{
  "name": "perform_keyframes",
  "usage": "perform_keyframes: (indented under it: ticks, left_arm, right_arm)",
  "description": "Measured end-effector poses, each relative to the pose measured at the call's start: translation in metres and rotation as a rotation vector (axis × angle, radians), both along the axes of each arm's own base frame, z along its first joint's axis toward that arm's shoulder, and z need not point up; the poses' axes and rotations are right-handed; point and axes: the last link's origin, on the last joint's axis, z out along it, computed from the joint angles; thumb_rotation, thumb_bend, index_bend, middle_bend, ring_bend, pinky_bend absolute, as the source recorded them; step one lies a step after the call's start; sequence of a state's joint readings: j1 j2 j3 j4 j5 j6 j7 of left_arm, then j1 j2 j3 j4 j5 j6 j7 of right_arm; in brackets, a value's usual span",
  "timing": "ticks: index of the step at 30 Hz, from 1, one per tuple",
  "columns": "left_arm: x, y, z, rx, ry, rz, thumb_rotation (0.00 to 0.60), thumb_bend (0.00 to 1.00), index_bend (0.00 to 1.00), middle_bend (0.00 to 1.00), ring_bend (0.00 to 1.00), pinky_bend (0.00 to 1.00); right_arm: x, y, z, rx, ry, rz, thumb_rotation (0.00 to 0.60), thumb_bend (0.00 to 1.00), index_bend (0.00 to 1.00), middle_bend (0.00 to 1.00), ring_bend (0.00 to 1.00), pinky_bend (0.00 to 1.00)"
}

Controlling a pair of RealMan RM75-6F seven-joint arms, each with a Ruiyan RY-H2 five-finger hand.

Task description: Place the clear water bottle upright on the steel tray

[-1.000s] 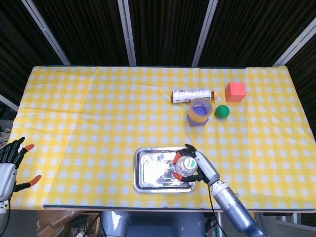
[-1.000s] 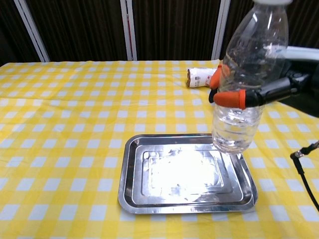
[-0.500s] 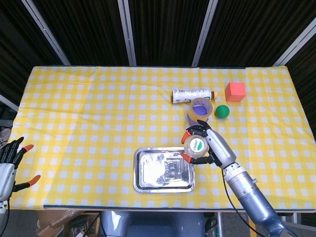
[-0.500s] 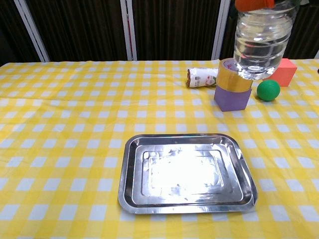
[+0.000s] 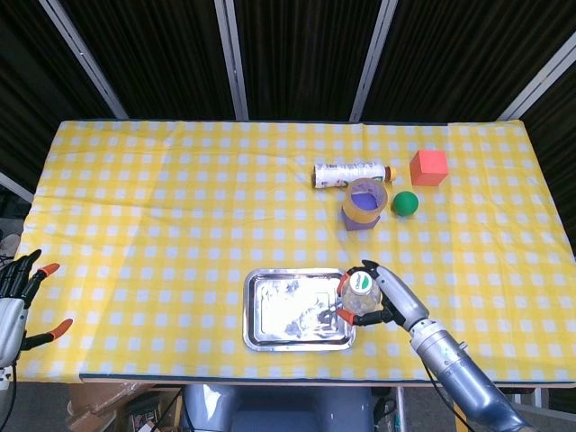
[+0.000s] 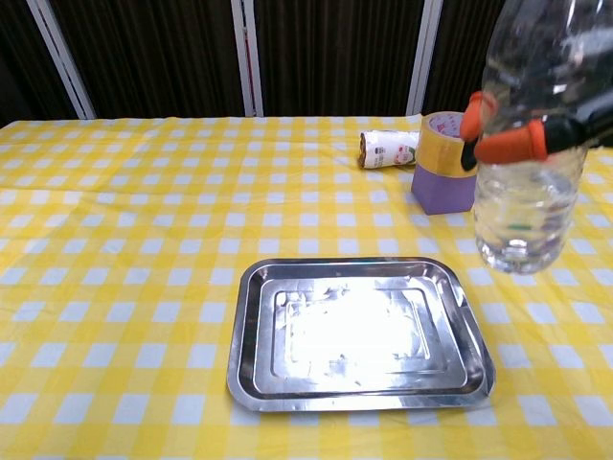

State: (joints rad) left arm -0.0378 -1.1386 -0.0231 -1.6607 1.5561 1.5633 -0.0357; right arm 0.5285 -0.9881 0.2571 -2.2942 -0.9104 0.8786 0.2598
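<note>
The clear water bottle is upright in the air, partly filled, with a green-and-white cap. My right hand grips it around the middle with orange fingertips. In the chest view the bottle hangs just right of the steel tray, above the cloth. The tray lies near the table's front edge with nothing in it. My left hand is at the far left edge, off the table, fingers spread and holding nothing.
Behind the tray stand a purple block with a tape roll on top, a lying labelled bottle, a green ball and a red cube. A yellow checked cloth covers the table.
The right hand carried the bottle up and back from over the tray's right edge, then brought it down forward again, now just right of the tray. The left hand barely moved.
</note>
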Motion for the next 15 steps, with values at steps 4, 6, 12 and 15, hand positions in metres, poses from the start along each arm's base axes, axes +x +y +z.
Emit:
perform_keyframes:
  ticks: [4, 6, 12, 15]
  left_arm:
    - [0.000, 0.000, 0.000, -0.001, 0.001, -0.001, 0.600, 0.18, 0.18, 0.00, 0.00, 0.00]
    - [0.000, -0.001, 0.000, 0.000, 0.001, -0.001, 0.600, 0.18, 0.18, 0.00, 0.00, 0.00]
    - [-0.001, 0.001, -0.001, 0.001, 0.012, 0.007, 0.600, 0.18, 0.18, 0.00, 0.00, 0.00]
    - [-0.001, 0.001, -0.002, -0.004, 0.012, 0.006, 0.600, 0.18, 0.18, 0.00, 0.00, 0.00]
  right_arm:
    - [-0.022, 0.009, -0.028, 0.057, -0.051, -0.048, 0.600, 0.57, 0.74, 0.63, 0.25, 0.00]
    - [-0.031, 0.010, -0.037, 0.065, -0.070, -0.061, 0.600, 0.57, 0.74, 0.63, 0.25, 0.00]
    - [-0.035, 0.011, -0.038, 0.047, -0.126, -0.034, 0.600, 0.57, 0.74, 0.64, 0.25, 0.00]
    - [-0.030, 0.008, -0.023, 0.010, -0.126, -0.010, 0.600, 0.57, 0.74, 0.64, 0.25, 0.00]
